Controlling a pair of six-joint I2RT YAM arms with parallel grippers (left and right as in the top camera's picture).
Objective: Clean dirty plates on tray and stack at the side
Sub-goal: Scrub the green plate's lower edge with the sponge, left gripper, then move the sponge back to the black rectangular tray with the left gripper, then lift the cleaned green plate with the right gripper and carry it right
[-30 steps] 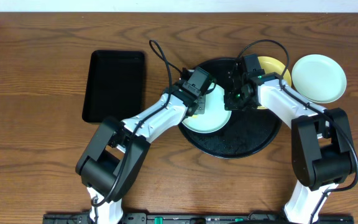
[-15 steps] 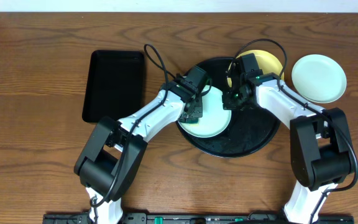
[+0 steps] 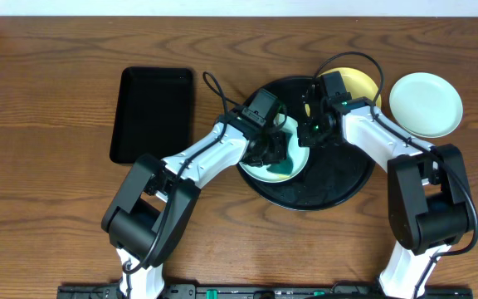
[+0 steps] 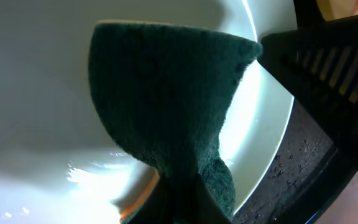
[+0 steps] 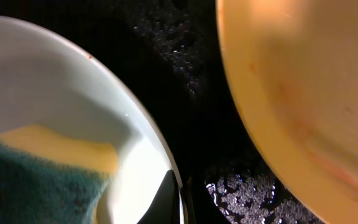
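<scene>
A pale mint plate lies on the round black tray. My left gripper is shut on a green sponge and presses it on this plate; the left wrist view shows the sponge on the plate. My right gripper is shut on the plate's right rim, one finger inside the plate. A pale yellow plate with orange smears leans on the tray's far right; it also fills the right of the right wrist view. Another mint plate lies on the wood at the right.
A rectangular black tray lies on the table at the left. Brown wood tabletop surrounds everything. The tray surface is wet and speckled.
My left gripper has moved the sponge a little left and nearer across the mint plate, then rightward. The right gripper has stayed on the plate's rim.
</scene>
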